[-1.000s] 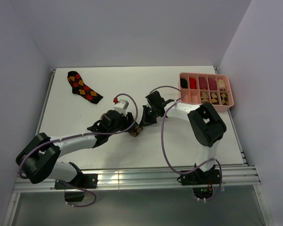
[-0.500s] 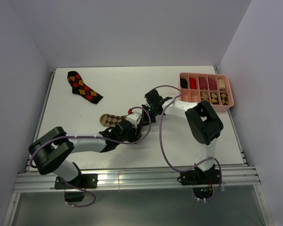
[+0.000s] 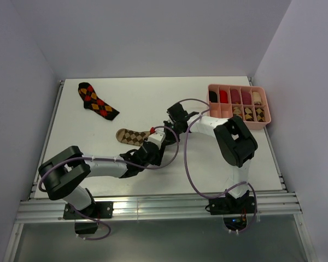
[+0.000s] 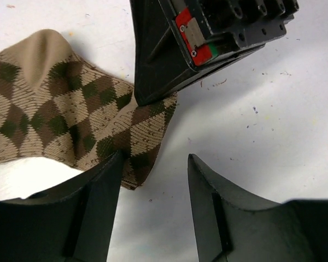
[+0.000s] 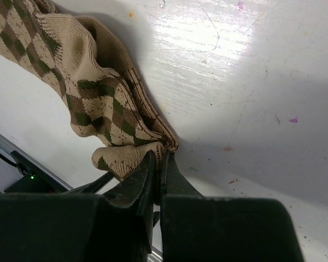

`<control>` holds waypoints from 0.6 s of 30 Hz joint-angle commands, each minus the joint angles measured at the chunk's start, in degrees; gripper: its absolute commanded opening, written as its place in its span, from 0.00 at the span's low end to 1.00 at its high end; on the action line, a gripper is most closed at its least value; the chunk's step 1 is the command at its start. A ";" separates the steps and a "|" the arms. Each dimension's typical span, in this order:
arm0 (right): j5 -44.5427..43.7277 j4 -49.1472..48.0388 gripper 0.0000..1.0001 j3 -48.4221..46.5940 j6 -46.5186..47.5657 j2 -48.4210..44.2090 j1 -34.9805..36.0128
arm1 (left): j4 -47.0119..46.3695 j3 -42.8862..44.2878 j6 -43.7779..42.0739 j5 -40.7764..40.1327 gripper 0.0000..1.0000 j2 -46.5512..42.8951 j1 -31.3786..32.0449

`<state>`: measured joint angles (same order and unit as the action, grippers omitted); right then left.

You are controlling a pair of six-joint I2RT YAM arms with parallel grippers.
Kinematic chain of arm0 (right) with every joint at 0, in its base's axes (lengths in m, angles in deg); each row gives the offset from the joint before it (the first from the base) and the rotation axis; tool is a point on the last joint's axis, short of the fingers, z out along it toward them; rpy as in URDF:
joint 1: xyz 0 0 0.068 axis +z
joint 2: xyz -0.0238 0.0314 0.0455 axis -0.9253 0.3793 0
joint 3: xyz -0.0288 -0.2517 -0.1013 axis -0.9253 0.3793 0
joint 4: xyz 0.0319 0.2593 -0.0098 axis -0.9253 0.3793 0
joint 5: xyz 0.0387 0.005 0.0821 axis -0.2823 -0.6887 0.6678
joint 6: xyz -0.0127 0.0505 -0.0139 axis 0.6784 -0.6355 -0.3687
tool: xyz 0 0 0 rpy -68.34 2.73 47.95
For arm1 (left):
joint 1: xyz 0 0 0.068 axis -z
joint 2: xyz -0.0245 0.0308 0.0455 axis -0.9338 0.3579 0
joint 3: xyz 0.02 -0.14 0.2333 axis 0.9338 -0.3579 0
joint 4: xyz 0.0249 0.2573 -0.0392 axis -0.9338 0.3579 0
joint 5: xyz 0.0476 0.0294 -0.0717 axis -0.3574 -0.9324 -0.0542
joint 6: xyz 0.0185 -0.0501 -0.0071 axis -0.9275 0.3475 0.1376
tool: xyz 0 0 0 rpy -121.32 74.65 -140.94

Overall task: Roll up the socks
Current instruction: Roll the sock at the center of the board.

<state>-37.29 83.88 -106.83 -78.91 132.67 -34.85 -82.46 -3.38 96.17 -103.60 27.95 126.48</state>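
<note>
Two robot arms meet over a tan sock (image 3: 130, 136) near the middle of a white table (image 3: 153, 98). The sock lies flat, its rounded toe pointing to 9 o'clock in the overhead view and its cuff end to 3 o'clock. The right gripper (image 5: 161, 159) has its fingers pressed together on the cuff's edge, pinching a fold of the argyle knit against the tabletop; the fabric bunches and wrinkles just behind the grip. The left gripper (image 4: 153, 177) comes in from 8 o'clock with its fingers spread apart and nothing between them but a corner of the cuff and bare table. In the left wrist view, one finger overlaps the sock's lower edge while the other stands over bare table, and the right gripper's black tip shows at 12 o'clock, touching the sock. A dark sock (image 3: 97, 100) with red and orange diamonds lies flat well apart, at 10 o'clock from the tan one near the table's far left corner. A pink tray (image 3: 265, 112) sits at 2 o'clock by the right edge, its compartments holding what appear to be rolled socks, plain ones in the far row and patterned ones in the near row.
</note>
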 commanded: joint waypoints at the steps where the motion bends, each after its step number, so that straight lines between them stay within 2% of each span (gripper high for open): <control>1: 0.53 2.71 0.00 -1.69 0.77 1.25 0.45 | 2.35 1.34 -2.81 -7.04 0.57 -2.76 1.34; 7: 1.14 2.97 0.00 -2.39 0.50 1.60 0.45 | 2.44 2.57 -5.45 -8.54 0.56 -4.26 2.58; 18: 2.02 2.45 0.00 -2.22 -0.29 2.22 0.45 | 3.49 3.45 -5.54 -3.89 0.58 3.38 2.58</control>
<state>-35.38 85.04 -107.68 -79.13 133.55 -34.85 -79.64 -1.70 91.27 -109.32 29.22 128.75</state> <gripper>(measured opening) 0.039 0.581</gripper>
